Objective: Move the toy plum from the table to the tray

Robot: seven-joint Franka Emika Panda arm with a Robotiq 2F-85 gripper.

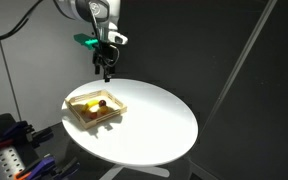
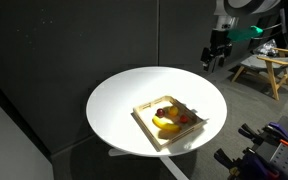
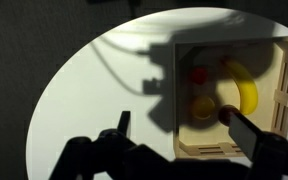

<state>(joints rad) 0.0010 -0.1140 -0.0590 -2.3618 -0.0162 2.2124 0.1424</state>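
The light wood tray [image 1: 78, 116] stands on the round white table [image 1: 154, 125] and shows in both exterior views [image 2: 146, 120]. The tiny dark red-purple toy plum [image 3: 225, 115] lies inside the tray, beside a yellow banana toy [image 3: 246, 88], a yellow round toy [image 3: 202, 107] and a small red toy [image 3: 196, 75]. It shows as a dark spot in both exterior views [image 1: 102, 103] [image 2: 164, 110]. My gripper [image 1: 106, 68] hangs well above the table's far edge [image 2: 216, 58], apart from the tray. It is open and empty [image 3: 184, 135].
In the wrist view the tray [image 3: 209, 148] sits at the right, with bare white table top [image 3: 84, 90] to its left. Dark curtains surround the table. A wooden armchair [image 2: 264, 70] stands behind, and equipment sits on a bench.
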